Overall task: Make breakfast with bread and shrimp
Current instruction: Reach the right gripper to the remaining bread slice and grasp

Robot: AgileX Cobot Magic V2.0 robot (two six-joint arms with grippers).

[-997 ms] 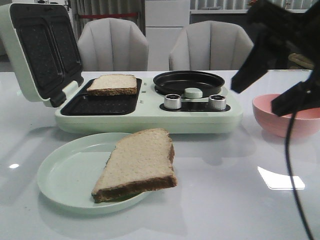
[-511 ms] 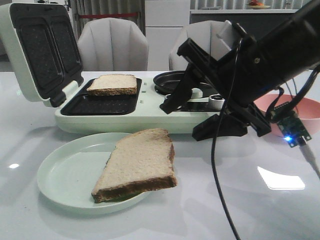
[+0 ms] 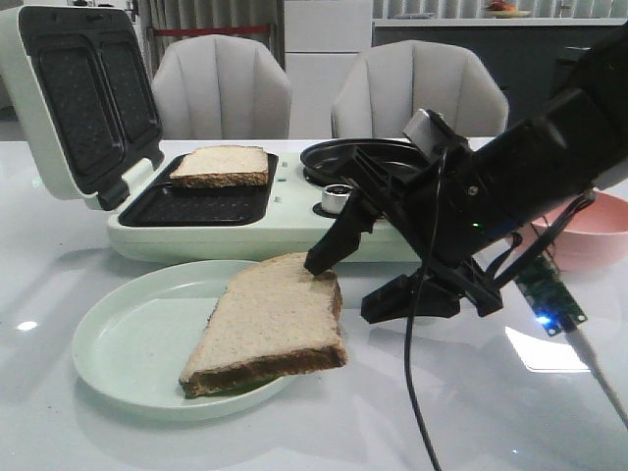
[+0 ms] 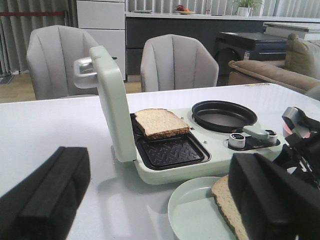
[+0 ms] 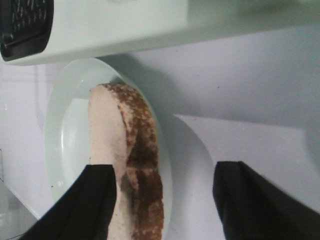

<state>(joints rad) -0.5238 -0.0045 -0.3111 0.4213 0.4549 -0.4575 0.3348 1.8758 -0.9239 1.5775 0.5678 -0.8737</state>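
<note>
You had a glossy white table (image 3: 549,412) under the claw, with a bright patch of reflected light (image 3: 551,349) on it just beside the claw. Beyond the claw, at the table's far edge, stood two grey upholstered chairs (image 3: 222,86) side by side. Behind them you could see a white cabinet (image 3: 326,39) and a dark counter (image 4: 165,27). A tan sofa (image 4: 280,70) sat off to one side.

Black right arm (image 3: 530,167), dangling black cable (image 3: 417,383), blue-lit circuit board (image 3: 548,297)
</note>
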